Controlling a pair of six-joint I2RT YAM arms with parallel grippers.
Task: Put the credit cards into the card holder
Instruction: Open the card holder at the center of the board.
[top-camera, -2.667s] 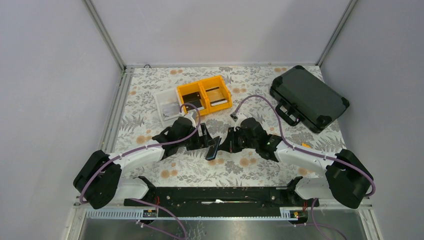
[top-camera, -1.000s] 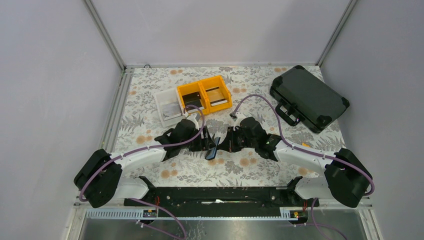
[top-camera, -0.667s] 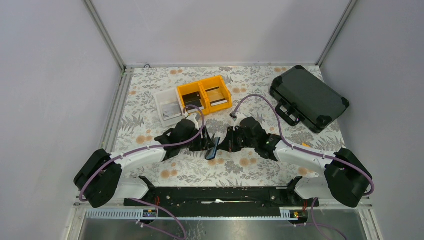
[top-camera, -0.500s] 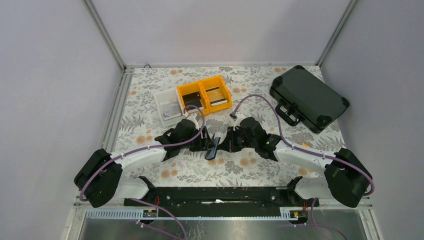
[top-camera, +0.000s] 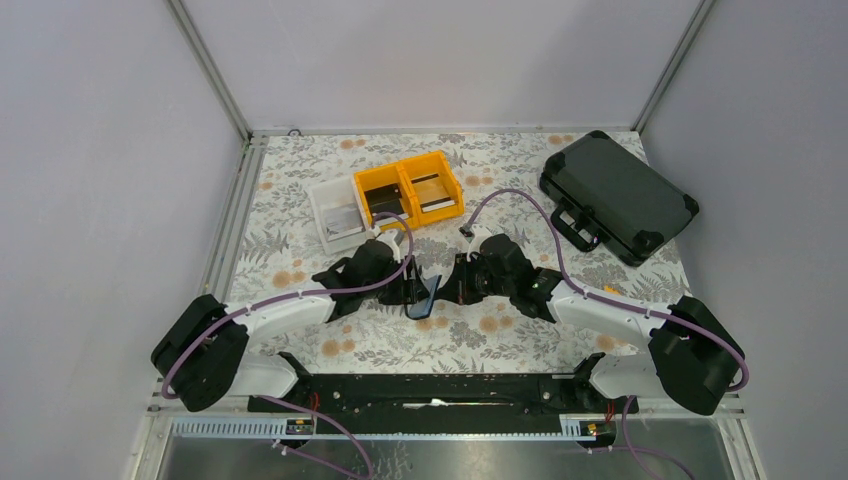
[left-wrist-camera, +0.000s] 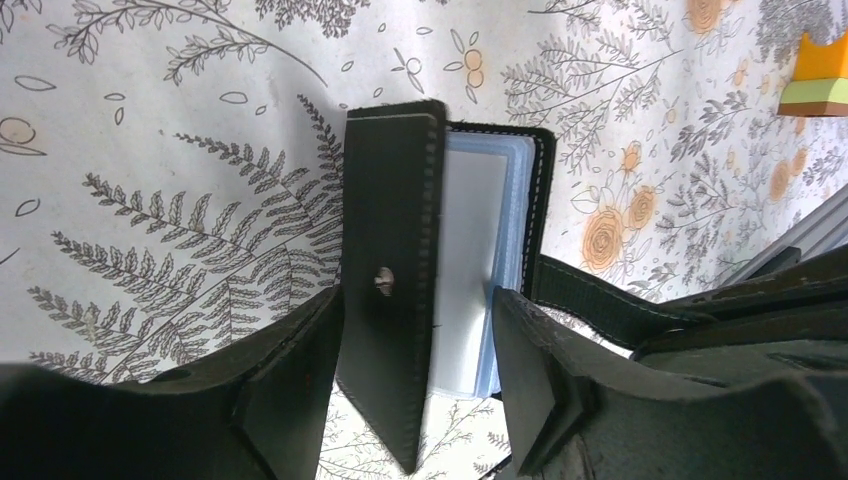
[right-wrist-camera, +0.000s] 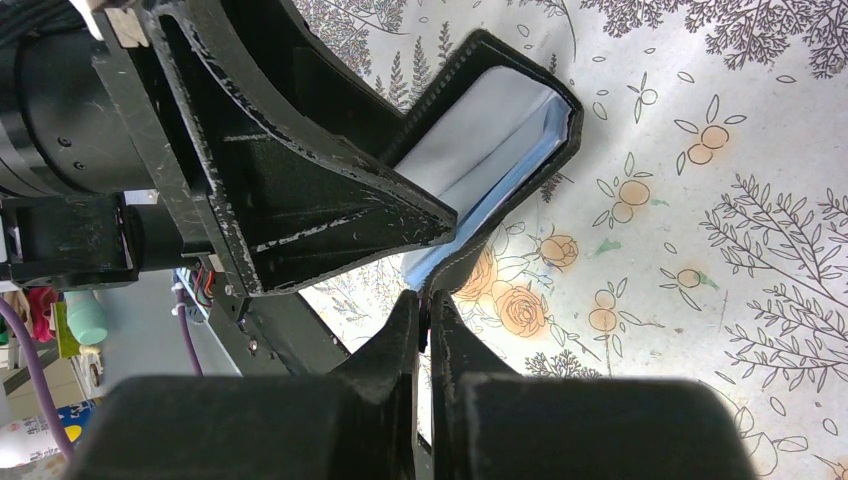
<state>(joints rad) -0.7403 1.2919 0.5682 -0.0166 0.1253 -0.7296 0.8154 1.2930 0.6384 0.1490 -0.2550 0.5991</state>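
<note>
A: Quick, where's the card holder (left-wrist-camera: 390, 300)?
B: Mid-table, in front of the bins, caught between both grippers. It's open, black covers outside and pale blue pockets (right-wrist-camera: 500, 130) fanned inside. Whether its lower end touches the floral table cover (left-wrist-camera: 150, 120), can't tell.
A: And the left gripper (left-wrist-camera: 415, 330)?
B: Jaws at middle width, closed around one black flap plus the pocket stack. One finger is against the flap's outer edge, the other against the pale pocket edge. The small metal snap stud (left-wrist-camera: 381, 282) on that flap faces the wrist camera.
A: What about the right gripper (right-wrist-camera: 425, 300)?
B: Jaws pressed together, pinching the thin edge of the holder's other black cover.
A: Where are the credit cards (top-camera: 344, 216)?
B: At the back, in the bins, well apart from the holder. There's a greyish one in the white bin (top-camera: 320, 210). The yellow bins (top-camera: 405, 170) hold a dark one on the left and a pale one on the right.
A: Any text to log?
B: The one candidate is a white bottle (right-wrist-camera: 25, 440) at the corner of the right wrist view, and its label is too blurred to read.
A: Other items?
B: A black hard case (top-camera: 617, 195) with latches lies flat at the far right, lid down.
</note>
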